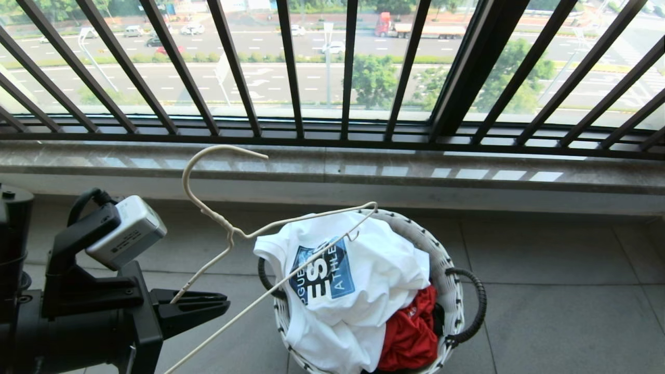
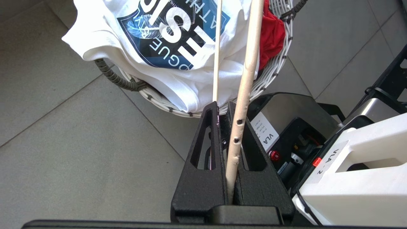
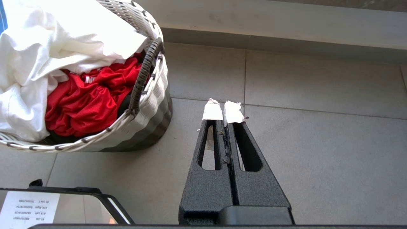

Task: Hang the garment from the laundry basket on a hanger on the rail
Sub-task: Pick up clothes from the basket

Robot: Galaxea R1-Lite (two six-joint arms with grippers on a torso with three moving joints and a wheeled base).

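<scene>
The garment (image 1: 374,270), a white T-shirt with a dark blue chest graphic, lies heaped on top of the round white laundry basket (image 1: 453,291) on the floor. My left gripper (image 1: 224,303) hovers left of the basket, shut on one end of the thin cream hanger (image 1: 228,230). The hanger's hook points up and its far shoulder reaches over the shirt. In the left wrist view the hanger (image 2: 244,79) runs out between the black fingers of the left gripper (image 2: 223,106) toward the garment (image 2: 171,35). My right gripper (image 3: 222,111) is shut and empty, low beside the basket (image 3: 152,105). The rail is out of view.
A red cloth (image 1: 410,332) sits in the basket under the shirt. A black railing of thin bars (image 1: 291,67) and a stone sill (image 1: 332,171) stand behind the basket. Grey floor tiles (image 1: 561,291) stretch to the right. The robot's base (image 2: 318,143) is close under the left arm.
</scene>
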